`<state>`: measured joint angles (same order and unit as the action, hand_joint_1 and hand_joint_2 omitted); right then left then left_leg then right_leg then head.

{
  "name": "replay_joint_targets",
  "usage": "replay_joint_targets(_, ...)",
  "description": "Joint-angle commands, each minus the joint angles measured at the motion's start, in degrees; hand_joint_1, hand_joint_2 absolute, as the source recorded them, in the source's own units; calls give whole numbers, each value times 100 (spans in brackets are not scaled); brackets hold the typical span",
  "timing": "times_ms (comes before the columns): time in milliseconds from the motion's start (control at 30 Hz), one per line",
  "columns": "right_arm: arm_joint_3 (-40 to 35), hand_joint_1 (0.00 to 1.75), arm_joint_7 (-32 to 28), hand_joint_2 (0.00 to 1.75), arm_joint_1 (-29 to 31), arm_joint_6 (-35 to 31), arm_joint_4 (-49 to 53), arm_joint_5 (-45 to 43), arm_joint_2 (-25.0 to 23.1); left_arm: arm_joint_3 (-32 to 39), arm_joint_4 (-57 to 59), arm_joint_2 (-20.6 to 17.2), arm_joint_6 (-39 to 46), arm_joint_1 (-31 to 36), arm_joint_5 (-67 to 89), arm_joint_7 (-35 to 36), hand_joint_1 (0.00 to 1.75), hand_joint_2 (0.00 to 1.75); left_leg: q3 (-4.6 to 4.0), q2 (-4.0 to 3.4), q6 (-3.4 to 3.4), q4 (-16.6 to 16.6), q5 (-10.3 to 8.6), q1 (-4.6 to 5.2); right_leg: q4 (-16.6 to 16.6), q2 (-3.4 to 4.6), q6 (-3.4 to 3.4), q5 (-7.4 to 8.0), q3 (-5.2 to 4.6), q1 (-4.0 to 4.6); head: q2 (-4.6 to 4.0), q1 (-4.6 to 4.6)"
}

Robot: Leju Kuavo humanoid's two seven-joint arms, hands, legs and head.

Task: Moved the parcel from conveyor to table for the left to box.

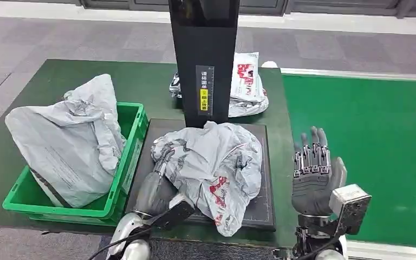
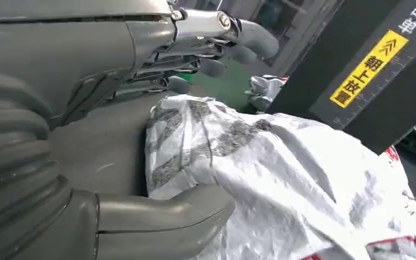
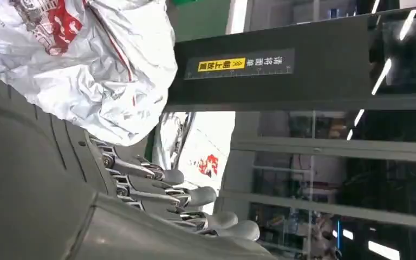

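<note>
A crumpled grey parcel [image 1: 212, 165] with red print lies on the black platform [image 1: 262, 208] at the table's middle. My left hand [image 1: 160, 187] is at the parcel's left side with its palm clear of the bag. In the left wrist view the parcel [image 2: 281, 179] sits between the thumb [image 2: 162, 216] and the stretched fingers [image 2: 222, 40], and a gap shows between those fingers and the bag. My right hand [image 1: 314, 173] is raised to the right of the platform, holding nothing, its fingers [image 3: 195, 197] straight and apart.
A green crate [image 1: 130, 157] at the left holds a large grey parcel [image 1: 67, 143]. A black post [image 1: 203, 59] with a yellow label rises behind the platform, with more parcels [image 1: 246, 86] behind it. The green conveyor [image 1: 368, 146] runs along the right.
</note>
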<state>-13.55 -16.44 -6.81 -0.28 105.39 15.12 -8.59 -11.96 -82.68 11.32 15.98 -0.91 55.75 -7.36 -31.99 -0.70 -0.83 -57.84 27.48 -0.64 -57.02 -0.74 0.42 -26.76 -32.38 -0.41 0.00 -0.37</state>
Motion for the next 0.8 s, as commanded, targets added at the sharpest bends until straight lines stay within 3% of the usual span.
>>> replay_joint_targets(33,675,0,-84,0,134,341,-288,-451,-150,-1703,450,-439,391,976,3425,1299,0,175,-9,35,3,0,-10,2,1,-27,0,0,3,-2,0,0)
replay_joint_targets(67,679,0,-44,175,159,372,-361,-451,-151,-2352,612,-764,295,1338,3425,1895,0,175,-10,52,7,11,-22,5,11,-36,0,8,6,-4,0,0)
replay_joint_targets(233,840,0,-82,175,-16,468,-552,-560,-159,-3783,1705,-951,-62,2277,3425,2507,0,175,1,52,3,17,-22,2,19,-39,-1,11,17,-1,0,-2)
replay_joint_targets(333,912,0,-128,175,29,521,-620,-645,-172,-3686,2089,-809,-8,2321,3425,2335,0,175,12,33,4,13,-14,10,14,-22,2,9,22,-3,0,0)
replay_joint_targets(433,997,0,-132,175,119,603,-663,-735,-226,-3622,2859,-633,-612,2495,3425,1904,0,175,12,18,5,15,-16,9,13,-7,0,13,19,-5,0,0)
replay_joint_targets(633,1011,0,-82,175,60,693,-516,-855,-298,-3478,4433,-224,-932,2977,3425,1607,0,175,8,27,4,14,-21,9,11,-15,0,14,15,-5,0,0)
replay_joint_targets(667,998,0,-64,175,41,708,-482,-860,-303,-3522,4651,-193,-1031,3068,3425,1612,40,175,4,28,5,14,-23,8,13,-14,0,17,12,-5,0,0)
replay_joint_targets(700,990,0,-45,175,29,717,-455,-869,-313,-3516,4819,-160,-1136,3111,3424,1650,93,175,7,12,3,6,-13,7,5,-4,1,11,10,-4,0,-2)
replay_joint_targets(733,982,0,-30,175,16,715,-435,-878,-313,-3442,4911,-149,-1189,3128,3425,1568,161,175,10,19,5,12,-18,8,12,-8,1,15,16,-5,0,-2)
replay_joint_targets(800,976,0,-14,175,1,702,-415,-901,-306,-3483,5111,-169,-1299,3188,3425,1634,162,175,18,13,6,13,-19,10,9,-1,2,17,25,-7,0,-2)
